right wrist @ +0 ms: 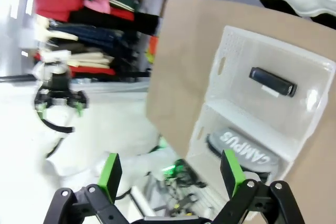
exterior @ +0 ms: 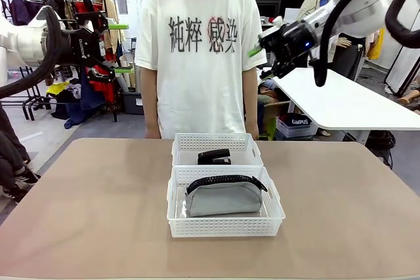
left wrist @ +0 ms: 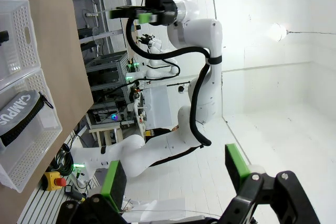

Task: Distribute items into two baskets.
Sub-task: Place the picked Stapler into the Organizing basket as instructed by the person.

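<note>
L gripper (exterior: 118,48) is up high at the robot's left, well above the table (exterior: 79,214), jaws spread wide w/ nothing between them; green pads (left wrist: 114,182) stand apart in the left wrist view too. R gripper (exterior: 260,49) also raised, at the robot's right, near the person's sleeve, jaws wide apart & empty; in the right wrist view its pads (right wrist: 110,174) are spread w/ the baskets seen beyond.

Both grippers are well clear of the task things. Mid-table, two white lattice baskets sit touching, end to end. The nearer, larger basket (exterior: 223,227) holds the grey pencil pouch (exterior: 223,196), black zipper on top, lying lengthwise & taking up most of the basket. Pouch shows "CAMPUS" print in the wrist views (left wrist: 18,111). The farther, smaller basket (exterior: 216,142) holds the black stapler (exterior: 214,157), approx. centre of its base; there's a pale patch beside it (right wrist: 270,92), maybe a label, too blurred to tell.

A person in a white printed T-shirt (exterior: 200,50) stands at the far edge, just behind the smaller basket, arms down at their sides. Clothes rack (exterior: 79,4) behind L arm; a white table (exterior: 341,103) to the right rear.
</note>
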`<state>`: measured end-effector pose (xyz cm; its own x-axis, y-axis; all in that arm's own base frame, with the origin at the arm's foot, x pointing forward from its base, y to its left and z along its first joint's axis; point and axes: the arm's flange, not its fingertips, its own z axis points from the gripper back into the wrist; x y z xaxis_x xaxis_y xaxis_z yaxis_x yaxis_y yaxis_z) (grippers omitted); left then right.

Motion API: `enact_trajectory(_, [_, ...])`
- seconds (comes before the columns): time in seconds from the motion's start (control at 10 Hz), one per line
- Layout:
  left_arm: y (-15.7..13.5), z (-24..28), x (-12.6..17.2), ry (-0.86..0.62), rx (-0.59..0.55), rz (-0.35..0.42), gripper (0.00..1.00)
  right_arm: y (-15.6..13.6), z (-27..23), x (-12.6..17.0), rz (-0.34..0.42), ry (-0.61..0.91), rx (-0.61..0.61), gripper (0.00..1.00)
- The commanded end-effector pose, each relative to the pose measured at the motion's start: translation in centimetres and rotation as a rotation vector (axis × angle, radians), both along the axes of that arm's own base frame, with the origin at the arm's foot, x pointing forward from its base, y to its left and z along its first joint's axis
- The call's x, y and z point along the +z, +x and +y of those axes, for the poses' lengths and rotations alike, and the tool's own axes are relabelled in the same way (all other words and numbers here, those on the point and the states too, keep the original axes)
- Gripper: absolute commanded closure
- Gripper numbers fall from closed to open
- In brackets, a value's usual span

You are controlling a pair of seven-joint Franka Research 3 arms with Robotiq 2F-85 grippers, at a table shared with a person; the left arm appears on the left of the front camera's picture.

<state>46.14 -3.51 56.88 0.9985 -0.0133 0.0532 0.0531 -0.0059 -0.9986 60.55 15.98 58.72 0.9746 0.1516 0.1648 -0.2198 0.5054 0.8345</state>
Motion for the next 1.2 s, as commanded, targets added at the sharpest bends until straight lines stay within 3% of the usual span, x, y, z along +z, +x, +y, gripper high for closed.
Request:
enact_trajectory(0.0, [-0.3,0.1,0.3,-0.005,-0.007,0.006,0.0,-0.3,-2.5,2.0,0.171,0.146,-0.078,0.0])
enact_trajectory(0.1, [-0.3,0.1,0.3,-0.005,-0.007,0.006,0.0,-0.1,-4.2,2.9,0.227,0.223,-0.054,0.0])
enact_trajectory(0.3, [-0.3,0.1,0.3,-0.005,-0.007,0.006,0.0,-0.5,-6.9,3.9,0.25,0.3,-0.088,0.0])
enact_trajectory(0.5, [-0.3,0.1,0.3,-0.005,-0.007,0.006,0.0,-1.1,-9.3,3.5,0.198,0.401,-0.042,0.0])
enact_trajectory(1.1, [-0.3,0.1,0.3,-0.005,-0.007,0.006,0.0,-1.0,-11.7,2.6,0.169,0.424,-0.081,0.0])
